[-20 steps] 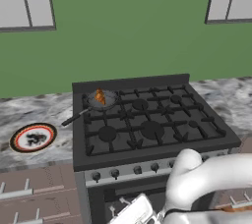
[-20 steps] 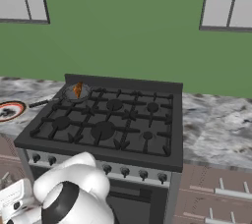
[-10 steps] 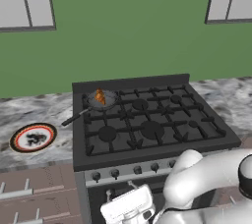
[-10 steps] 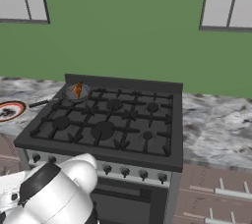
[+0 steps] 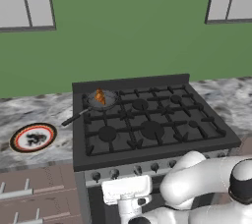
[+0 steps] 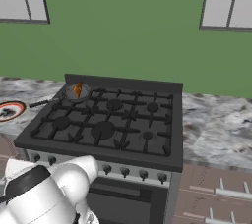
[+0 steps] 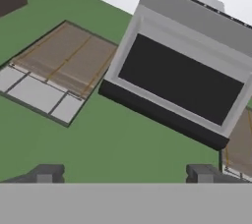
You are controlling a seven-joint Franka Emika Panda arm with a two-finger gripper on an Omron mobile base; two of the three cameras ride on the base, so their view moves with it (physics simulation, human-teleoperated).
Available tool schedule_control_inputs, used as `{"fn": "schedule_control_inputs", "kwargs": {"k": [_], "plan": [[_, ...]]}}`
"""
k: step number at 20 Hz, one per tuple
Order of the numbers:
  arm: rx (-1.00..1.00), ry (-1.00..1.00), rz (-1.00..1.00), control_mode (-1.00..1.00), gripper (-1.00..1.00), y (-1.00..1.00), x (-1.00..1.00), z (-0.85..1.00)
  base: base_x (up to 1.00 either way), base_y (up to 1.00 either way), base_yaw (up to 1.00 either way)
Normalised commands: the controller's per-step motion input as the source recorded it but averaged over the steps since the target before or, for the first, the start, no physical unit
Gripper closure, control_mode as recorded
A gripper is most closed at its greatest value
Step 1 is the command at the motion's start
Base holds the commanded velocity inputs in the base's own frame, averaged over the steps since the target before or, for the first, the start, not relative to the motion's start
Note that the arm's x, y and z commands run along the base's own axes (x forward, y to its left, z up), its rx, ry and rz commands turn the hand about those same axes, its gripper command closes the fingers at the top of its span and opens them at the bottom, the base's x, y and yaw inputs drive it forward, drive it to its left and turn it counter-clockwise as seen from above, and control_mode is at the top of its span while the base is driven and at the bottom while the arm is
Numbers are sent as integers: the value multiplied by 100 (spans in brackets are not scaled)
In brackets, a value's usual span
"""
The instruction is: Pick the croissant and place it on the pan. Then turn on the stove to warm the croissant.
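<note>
Jaws (image 7: 125,173) spread wide, empty, pointing up at wall and range hood; narrower a second ago, now rising towards the knobs. Small golden-brown croissant (image 5: 100,97) sits in round dark grey pan (image 5: 101,101) on back-left burner of black gas stove (image 5: 147,125). Flame state unclear.

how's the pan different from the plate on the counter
The pan is dark grey with a long black handle; the plate is white with a red rim and a dark pattern, and has no handle. The pan sits on the stove's back left burner; the plate lies on the counter left of the stove. The pan holds the croissant; the plate holds no food. Both are round and shallow.
</note>
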Motion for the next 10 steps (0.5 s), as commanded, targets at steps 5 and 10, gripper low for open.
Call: {"fn": "schedule_control_inputs", "kwargs": {"k": [5,10], "plan": [[20,0,-3,-100,-100,-21,62,-1,0,0,0],[25,3,-1,-100,-100,-2,-1,-36,0,0,0]]}}
